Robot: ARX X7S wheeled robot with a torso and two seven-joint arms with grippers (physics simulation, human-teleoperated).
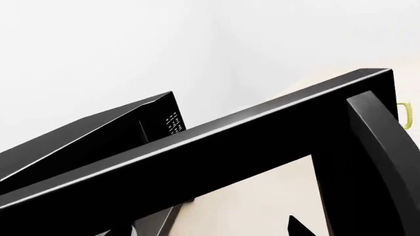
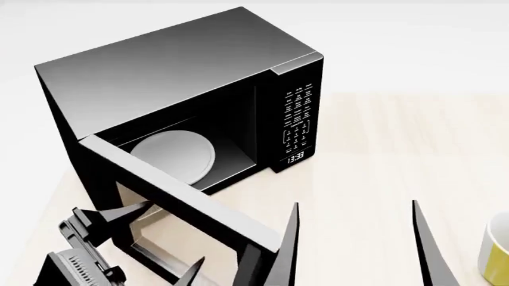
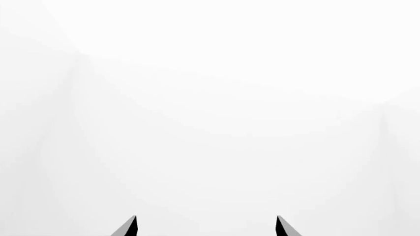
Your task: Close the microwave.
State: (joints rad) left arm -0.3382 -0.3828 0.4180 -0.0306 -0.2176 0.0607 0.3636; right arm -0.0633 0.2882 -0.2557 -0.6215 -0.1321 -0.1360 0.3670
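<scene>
Black microwave [image 2: 183,89] sits upper left on the desk [image 2: 382,155], door [image 2: 183,202] swung wide. Left end effector [image 2: 163,238] spread, straddling the door; right end effector [image 2: 358,244] released, idle. Next: sweep the door toward the cavity.

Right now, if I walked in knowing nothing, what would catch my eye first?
The big glossy black microwave on the pale wooden table, its door swung wide open toward the robot, showing a white round plate inside. Its clock glows 13:33 under the keypad. The left gripper sits by the door, and a yellow mug stands far right.
</scene>
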